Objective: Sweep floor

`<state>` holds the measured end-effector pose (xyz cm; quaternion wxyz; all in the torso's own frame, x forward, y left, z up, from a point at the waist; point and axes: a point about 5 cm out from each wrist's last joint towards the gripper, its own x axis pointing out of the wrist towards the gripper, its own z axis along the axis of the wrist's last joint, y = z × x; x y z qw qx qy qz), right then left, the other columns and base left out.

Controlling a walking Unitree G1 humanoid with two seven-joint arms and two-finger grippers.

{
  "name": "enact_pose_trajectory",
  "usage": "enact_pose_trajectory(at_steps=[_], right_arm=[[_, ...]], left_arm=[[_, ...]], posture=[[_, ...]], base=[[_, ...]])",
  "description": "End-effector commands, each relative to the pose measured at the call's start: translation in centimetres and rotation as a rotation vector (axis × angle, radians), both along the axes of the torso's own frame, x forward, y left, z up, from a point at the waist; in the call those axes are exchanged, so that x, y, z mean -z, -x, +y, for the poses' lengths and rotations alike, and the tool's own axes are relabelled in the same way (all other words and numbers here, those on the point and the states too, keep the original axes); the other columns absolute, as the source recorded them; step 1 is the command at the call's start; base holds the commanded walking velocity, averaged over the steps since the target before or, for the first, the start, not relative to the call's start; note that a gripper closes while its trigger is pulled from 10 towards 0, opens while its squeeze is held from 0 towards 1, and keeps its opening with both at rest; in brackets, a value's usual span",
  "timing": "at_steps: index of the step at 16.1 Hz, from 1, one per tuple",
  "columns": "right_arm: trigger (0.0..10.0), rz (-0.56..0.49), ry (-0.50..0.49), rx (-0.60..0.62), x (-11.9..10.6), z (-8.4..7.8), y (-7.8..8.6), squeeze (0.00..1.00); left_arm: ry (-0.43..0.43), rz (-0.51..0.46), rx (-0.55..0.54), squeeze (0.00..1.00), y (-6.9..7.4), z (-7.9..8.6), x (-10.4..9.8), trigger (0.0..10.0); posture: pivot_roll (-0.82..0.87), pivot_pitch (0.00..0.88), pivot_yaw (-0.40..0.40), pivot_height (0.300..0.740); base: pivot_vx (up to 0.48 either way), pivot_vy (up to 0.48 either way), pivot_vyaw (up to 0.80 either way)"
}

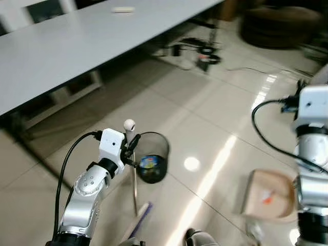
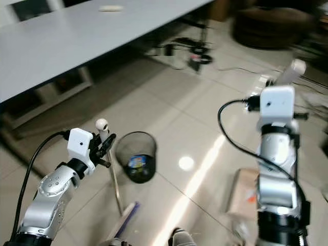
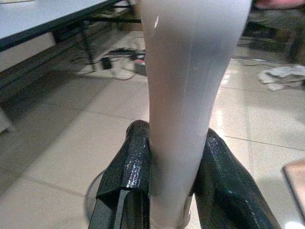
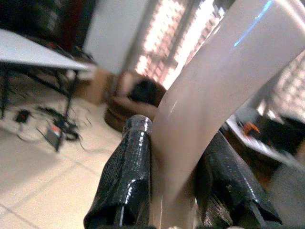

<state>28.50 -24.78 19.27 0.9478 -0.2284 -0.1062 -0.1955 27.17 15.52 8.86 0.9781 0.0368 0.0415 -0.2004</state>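
My left gripper is shut on the white upper handle of a broom, which ends in a round knob. The broom's thin metal rod runs down to the brush head on the tiled floor. In the left wrist view the handle sits tight between both black fingers. My right gripper is raised at the right and shut on a pale dustpan handle. The tan dustpan hangs low beneath that arm. A black mesh waste bin holding colourful litter stands just right of the broom.
A long white table spans the upper left, with dark legs and shelving beneath. Cables and a power strip lie on the floor beyond it. A dark round seat sits at the far right. Glossy tiles stretch between the bin and the dustpan.
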Motion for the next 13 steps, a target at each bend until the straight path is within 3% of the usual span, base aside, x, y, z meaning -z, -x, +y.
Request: enact_pose_trajectory(at_steps=[1,4,6,8,10,13], right_arm=[[10.0,-0.016,-0.009,0.023,-0.4,0.1,0.3,0.00],[10.0,0.065,-0.023,0.082,0.9,-0.1,0.7,0.00],[10.0,0.134,-0.097,0.135,2.5,-0.3,1.1,0.00],[10.0,0.126,-0.113,0.124,2.6,0.0,1.1,0.00],[10.0,0.116,-0.118,0.038,1.8,1.4,0.6,0.00],[10.0,0.046,-0.165,-0.008,1.3,2.5,0.2,0.00]], left_arm=[[0.015,0.027,0.010,0.00,0.0,0.0,0.2,10.0],[0.014,0.034,0.016,0.00,0.0,-0.1,0.4,10.0],[0.017,0.048,0.028,0.00,0.1,-0.3,0.5,10.0],[0.032,0.077,0.025,0.00,0.2,-0.4,0.7,10.0],[0.125,0.060,0.009,0.00,0.1,-0.7,0.0,10.0],[0.041,-0.012,-0.070,0.00,-1.2,-0.4,-1.1,10.0]], posture=[[-0.04,0.069,0.060,0.740],[-0.05,0.074,0.060,0.740],[-0.04,0.077,0.054,0.740],[-0.04,0.080,0.052,0.740],[-0.04,0.080,0.041,0.740],[-0.04,0.073,0.033,0.740]], base=[[0.000,0.000,-0.80],[0.000,0.000,-0.80],[0.000,0.000,-0.80],[0.000,0.000,-0.80],[0.000,0.000,-0.80],[0.000,0.000,-0.80]])
